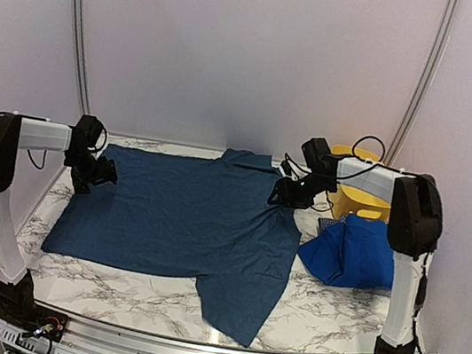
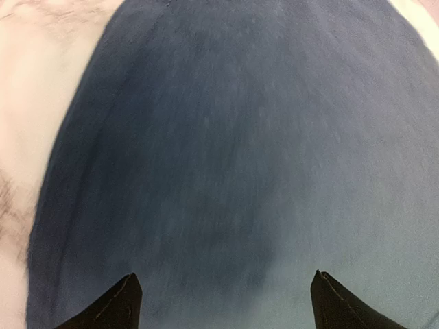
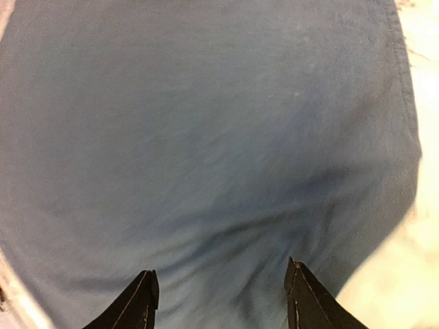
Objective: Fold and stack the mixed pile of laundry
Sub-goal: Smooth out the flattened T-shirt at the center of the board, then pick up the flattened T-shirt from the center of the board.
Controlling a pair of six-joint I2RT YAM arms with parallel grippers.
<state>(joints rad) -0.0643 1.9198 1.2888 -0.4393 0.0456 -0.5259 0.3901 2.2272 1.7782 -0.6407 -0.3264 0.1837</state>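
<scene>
Top external view: a large dark denim-blue garment (image 1: 176, 212) is seen spread flat over the middle of the marble bench (image 1: 146, 293). Its long axis is laid left to right. What appear to be sleeves are pushed out from its right end, one toward the far edge and one toward the near edge, so the hem is judged to lie at its left end. The left pincer (image 1: 100, 172) is held over the garment's far-left corner, and the right pincer (image 1: 286, 192) over its far-right edge, just beside the far sleeve. Each arm is thus nearest its own end of the cloth, with the garment's whole length stretched between them.

In the left wrist view the fingertips (image 2: 123, 305) are seen well apart with only flat cloth below and nothing pinched, so that pincer is released. In the right wrist view the fingertips (image 3: 140, 301) are parted above a lightly creased patch of fabric. No fold is seen caught between them, so that pincer is released too. Whether any tip touches the cloth cannot be told.

Off the garment's right end a bright royal-blue garment (image 1: 352, 252) is heaped. A scrap of blue-and-white checked shirt (image 1: 328, 222) is glimpsed between the two, and a yellow tub (image 1: 360, 201) stands beyond the heap. No stack is formed yet. The next fold is judged to need both far corners gripped and carried toward the near edge, across the short axis.
</scene>
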